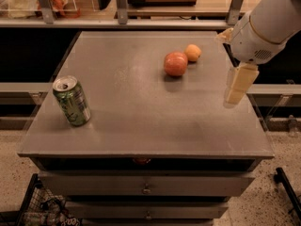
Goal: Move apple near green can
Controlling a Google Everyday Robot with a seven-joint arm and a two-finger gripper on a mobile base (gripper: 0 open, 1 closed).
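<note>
Item 1. Green can (pixel 71 101): standing near the left front of the table (pixel 141 121), leaning a little, silver top with pull-tab facing up. The spot to be reached; not to be knocked.

Item 2. Apple (pixel 175 63): reddish-pink, round, smooth-skinned, resting right of centre toward the back of the table, well apart from the can. Likely firm and of modest weight, so it should bear a steady squeeze, though the skin looks slick and the round shape will roll if nudged off centre. Best hold, by my judgement: from above, across the widest part, one pad on each side.

Item 3. Small orange fruit (pixel 192 52): just beside the apple at its back right, touching it or nearly so; the angle does not settle which. It crowds that side, so the free left and front flanks look easier to approach.

Item 4. Gripper (pixel 233 98): cream-coloured, pointing down, hanging over the table's right edge, to the right of the apple and nearer the front. Nothing seen in it; it is released, fully open.
</note>
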